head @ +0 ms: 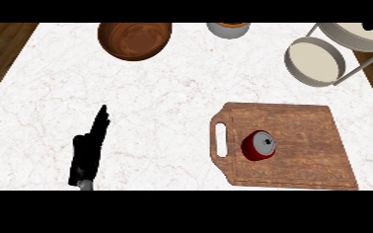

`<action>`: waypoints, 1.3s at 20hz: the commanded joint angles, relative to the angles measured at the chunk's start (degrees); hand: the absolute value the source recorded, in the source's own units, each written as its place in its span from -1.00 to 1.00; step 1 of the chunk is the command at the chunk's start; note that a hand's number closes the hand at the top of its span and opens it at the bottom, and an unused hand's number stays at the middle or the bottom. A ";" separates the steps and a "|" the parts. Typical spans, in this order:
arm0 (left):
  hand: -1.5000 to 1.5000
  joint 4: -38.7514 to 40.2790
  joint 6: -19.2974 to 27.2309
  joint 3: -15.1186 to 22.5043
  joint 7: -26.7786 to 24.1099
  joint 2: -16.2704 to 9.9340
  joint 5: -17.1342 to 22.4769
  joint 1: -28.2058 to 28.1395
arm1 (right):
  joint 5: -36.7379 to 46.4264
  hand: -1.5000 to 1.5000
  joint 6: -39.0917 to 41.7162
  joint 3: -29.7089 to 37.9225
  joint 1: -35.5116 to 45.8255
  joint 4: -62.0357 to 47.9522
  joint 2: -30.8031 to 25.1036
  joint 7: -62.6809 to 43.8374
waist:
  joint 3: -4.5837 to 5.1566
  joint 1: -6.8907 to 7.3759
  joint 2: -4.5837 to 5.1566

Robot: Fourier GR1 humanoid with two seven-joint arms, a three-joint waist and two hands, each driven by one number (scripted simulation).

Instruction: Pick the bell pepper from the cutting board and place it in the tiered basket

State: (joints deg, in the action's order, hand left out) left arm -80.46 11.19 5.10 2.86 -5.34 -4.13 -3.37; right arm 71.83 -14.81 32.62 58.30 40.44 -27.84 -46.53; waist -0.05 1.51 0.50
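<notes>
We see the red bell pepper (258,145) lying on the wooden cutting board (306,128), well right of our left hand (89,150), fingers straight and released; the tiered basket (315,61) is cut off at the frame's upper right

We are in a kitchen. We see a white marble counter (167,84). A wooden cutting board (306,128) lies at four o'clock. A wooden bowl (135,39) sits at eleven o'clock. A tiered basket (315,61) with round trays stands at two o'clock.
</notes>
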 commanded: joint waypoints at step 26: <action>0.00 0.38 0.25 -2.91 -1.84 -0.72 0.70 -3.86 | -15.79 -1.00 -28.04 13.50 -12.88 25.84 1.99 4.00 | 0.28 -5.12 -1.95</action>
State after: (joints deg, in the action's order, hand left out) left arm -81.24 10.72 2.67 1.91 -6.23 -3.06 -6.87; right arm 55.16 -43.76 45.60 50.06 56.16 -28.12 -36.64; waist 0.15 -2.13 -0.95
